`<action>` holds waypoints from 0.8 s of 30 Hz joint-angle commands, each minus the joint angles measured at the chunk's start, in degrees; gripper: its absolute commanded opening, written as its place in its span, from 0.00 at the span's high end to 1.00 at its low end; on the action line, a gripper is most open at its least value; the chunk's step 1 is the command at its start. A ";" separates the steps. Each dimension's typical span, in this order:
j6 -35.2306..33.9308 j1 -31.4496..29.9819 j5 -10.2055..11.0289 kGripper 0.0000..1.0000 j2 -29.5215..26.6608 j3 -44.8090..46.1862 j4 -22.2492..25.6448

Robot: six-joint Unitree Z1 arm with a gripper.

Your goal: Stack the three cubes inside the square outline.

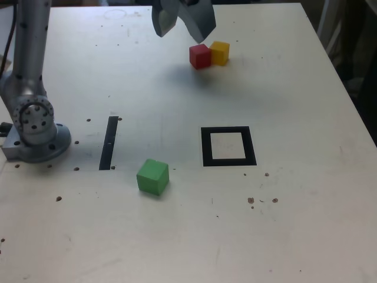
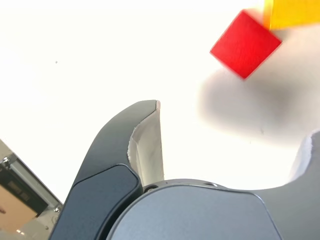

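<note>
Gripper [image 1: 184, 26] hangs wide open and empty above the red cube [image 1: 199, 56], yellow cube [image 1: 220, 52] touching at its 3 o'clock (awkward pinch, probably). Green cube [image 1: 153, 176] waits at 8 o'clock of the square outline [image 1: 228, 146].

Silver arm [image 1: 26, 47] on screw-dotted round base, dark grey white-padded pincer [image 1: 185, 29].

White table [image 1: 306, 236], lightly speckled. Red cube [image 1: 199, 56] touching yellow cube [image 1: 220, 52] upper centre; green cube [image 1: 153, 176] lower centre-left. Square outline [image 1: 228, 146] centre-right, black strip [image 1: 109, 142] and arm base [image 1: 36, 141] left.
</note>
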 commanded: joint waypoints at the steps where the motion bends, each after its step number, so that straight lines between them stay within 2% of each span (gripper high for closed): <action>1: 0.77 0.32 -0.02 0.09 0.66 0.10 -0.65; 7: 2.77 0.98 -0.38 0.11 2.00 1.36 -0.81; 17: 5.15 2.41 -2.45 0.17 4.76 3.28 -3.82; 24: 6.43 2.41 -3.33 0.17 6.49 2.63 -4.91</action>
